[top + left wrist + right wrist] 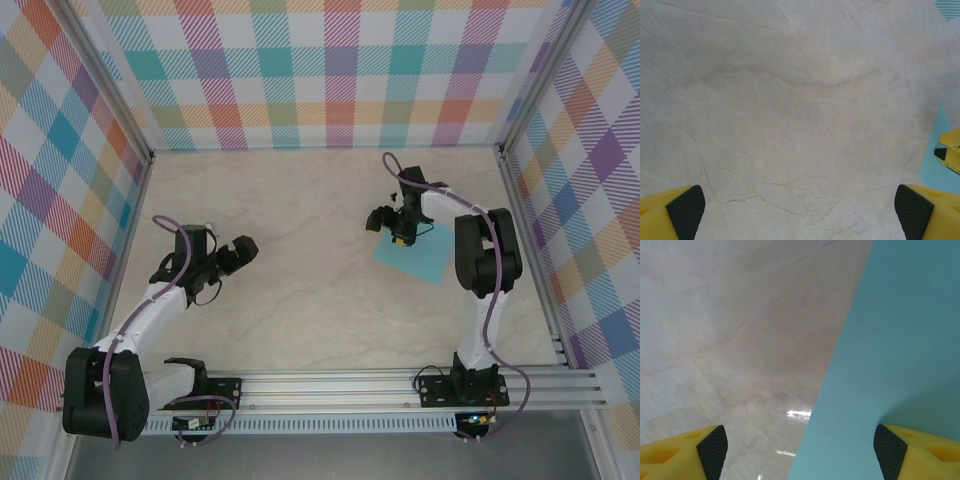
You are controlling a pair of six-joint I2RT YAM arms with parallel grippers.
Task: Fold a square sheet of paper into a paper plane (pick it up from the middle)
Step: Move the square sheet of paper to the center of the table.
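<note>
Aluminium rail (340, 385) is mounted along the near edge. Beige marbled table (300, 320) is somewhat glossy and lightly veined. Left gripper (800, 212) is held wide apart above it. Right gripper (800, 450) is spread astride one edge of the square sheet of paper (415, 262), laid flat right of centre. Plaid wall panels (320, 70) are fitted around three sides.

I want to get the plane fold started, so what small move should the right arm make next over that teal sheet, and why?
Probably lower the right tool and close it on the edge of the square sheet of paper. The sheet lies flat, and the open tool straddles its edge: one finger over paper, the other over bare table.
</note>
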